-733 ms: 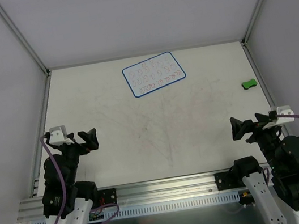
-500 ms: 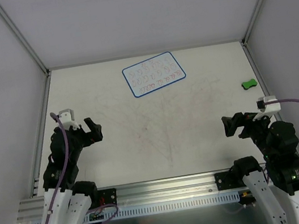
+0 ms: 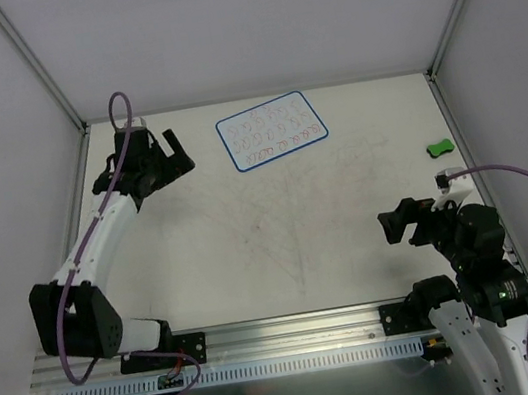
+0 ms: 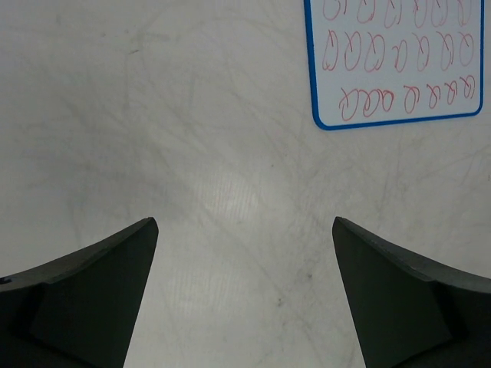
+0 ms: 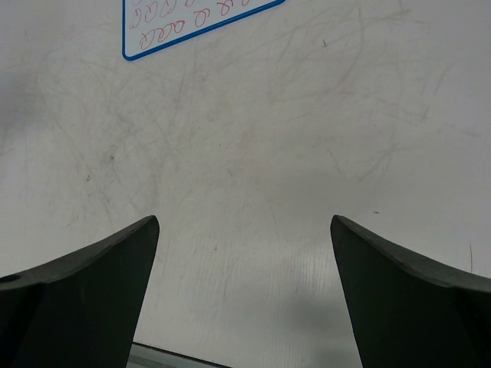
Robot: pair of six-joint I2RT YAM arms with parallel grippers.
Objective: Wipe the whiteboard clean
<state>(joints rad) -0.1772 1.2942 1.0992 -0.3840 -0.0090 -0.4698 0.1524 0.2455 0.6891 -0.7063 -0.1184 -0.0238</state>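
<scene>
Presently, whiteboard [image 3: 271, 132] with blue rim and red scribbles lies far-centre on bench [image 3: 213, 257]. Open and empty: left jaws left of it, right jaws near right.

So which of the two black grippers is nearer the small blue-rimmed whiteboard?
The left gripper, extended far out beside the whiteboard; the right gripper hovers near its own base.

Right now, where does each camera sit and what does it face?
Top external: above and behind, looking down on the white tabletop; left arm, left tool, right arm, right tool show.
Left wrist: on the left arm, facing down; its two dark fingers frame the tabletop.
Right wrist: on the right arm, facing the tabletop; its dark fingers show.
Shared: all three see the small blue-rimmed whiteboard with scribbles.
</scene>
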